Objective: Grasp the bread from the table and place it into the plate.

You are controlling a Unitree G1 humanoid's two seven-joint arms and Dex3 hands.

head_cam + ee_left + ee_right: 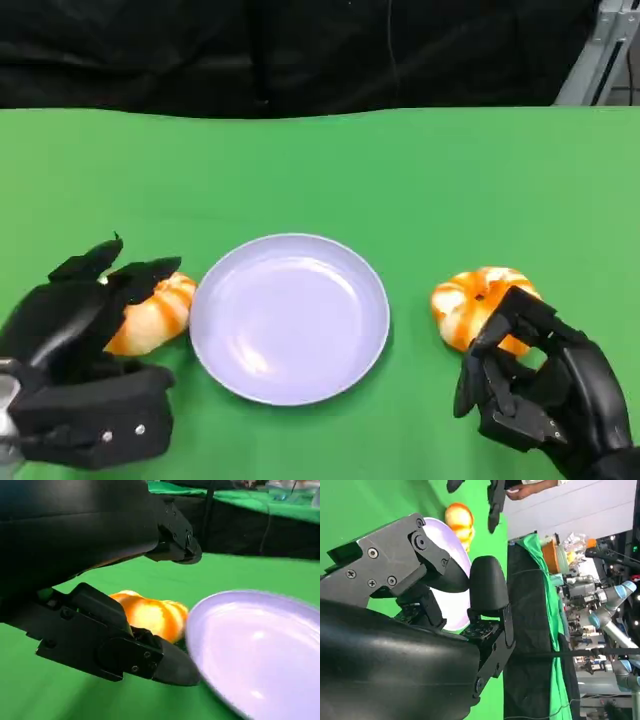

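Observation:
A lavender plate [290, 312] [260, 650] [449, 611] sits mid-table. Two orange-and-white striped breads lie on the green cloth beside it. One bread [155, 312] [147, 616] [458, 517] lies just left of the plate. My left hand [88, 365] [90, 545] brackets it, fingers spread above it and thumb beside it, with a visible gap. The other bread [478, 298] lies right of the plate. My right hand [540, 385] [420, 605] is at its near side with fingers bent and the fingertips [500, 322] in the air clear of the bread, nothing held.
The green table [420, 180] ends at a black backdrop [300, 50] beyond. In the right wrist view, a person's hand [530, 487] is beyond the table, with lab clutter and other robot arms [610, 605] further off.

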